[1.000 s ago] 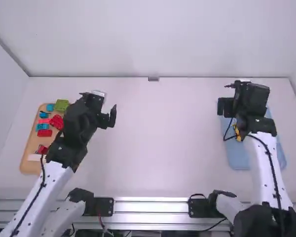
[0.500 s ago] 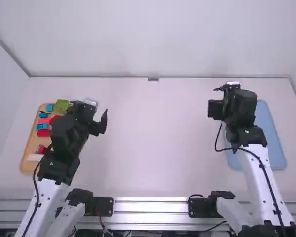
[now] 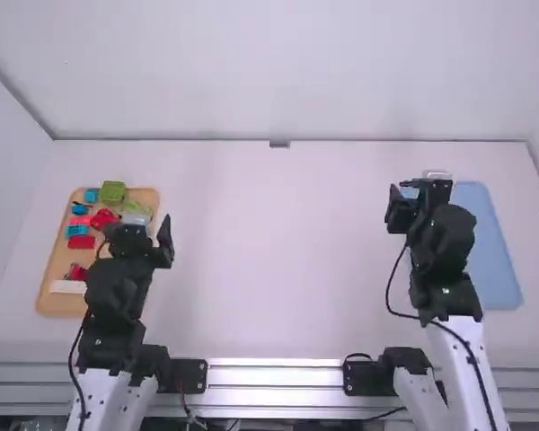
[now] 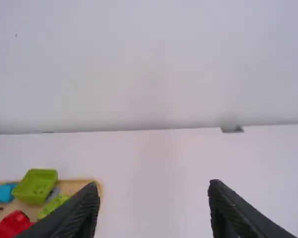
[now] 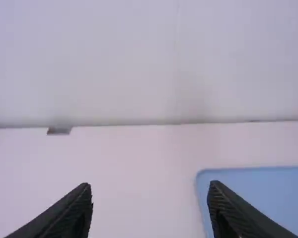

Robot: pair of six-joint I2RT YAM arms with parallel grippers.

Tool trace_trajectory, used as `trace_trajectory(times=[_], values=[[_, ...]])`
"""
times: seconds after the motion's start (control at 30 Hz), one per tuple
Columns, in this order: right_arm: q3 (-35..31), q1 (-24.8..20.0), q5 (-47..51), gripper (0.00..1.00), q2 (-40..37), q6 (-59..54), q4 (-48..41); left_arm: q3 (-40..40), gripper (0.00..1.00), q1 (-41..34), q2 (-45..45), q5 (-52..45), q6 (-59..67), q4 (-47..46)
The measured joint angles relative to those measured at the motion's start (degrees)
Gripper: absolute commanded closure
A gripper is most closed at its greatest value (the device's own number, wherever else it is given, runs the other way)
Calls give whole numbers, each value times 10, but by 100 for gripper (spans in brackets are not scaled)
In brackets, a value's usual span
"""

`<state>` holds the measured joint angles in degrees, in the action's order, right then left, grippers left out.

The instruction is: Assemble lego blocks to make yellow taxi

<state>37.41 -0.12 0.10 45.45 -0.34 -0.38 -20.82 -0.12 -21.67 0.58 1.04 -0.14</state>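
Note:
The left gripper (image 3: 146, 235) is over the right side of a wooden tray (image 3: 56, 301) and stands open, nothing between its fingers. On the tray are a green block (image 3: 112, 191), a blue block (image 3: 76, 231), a red block (image 3: 82, 242) and a pale block (image 3: 68, 286). The left wrist view has the left gripper (image 4: 154, 186) spread wide beside a green block (image 4: 36, 186) and a red block (image 4: 11, 224). Above the left edge of a blue tray (image 3: 496, 269) the right gripper (image 3: 415, 199) is open. In its wrist view the right gripper (image 5: 149, 186) holds nothing.
A grey wall stands behind the white table (image 3: 278, 251). A small dark fitting (image 3: 279, 144) sits at the table's far edge. Metal rails (image 3: 274, 375) run along the near edge, between the arm bases.
The left arm has drawn back toward its base and leftward. The right arm has shifted left and slightly nearer, and a yellow thing seen earlier on the blue tray is now hidden.

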Motion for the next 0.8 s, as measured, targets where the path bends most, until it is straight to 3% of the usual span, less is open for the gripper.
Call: trace_trajectory(times=[0.53,0.8], values=[[-214,0,-1,83,-217,0,2,192,81,0,191,0,-7,-2],[-295,0,0,96,-296,1,2,202,91,0,212,-2,-7,3]])
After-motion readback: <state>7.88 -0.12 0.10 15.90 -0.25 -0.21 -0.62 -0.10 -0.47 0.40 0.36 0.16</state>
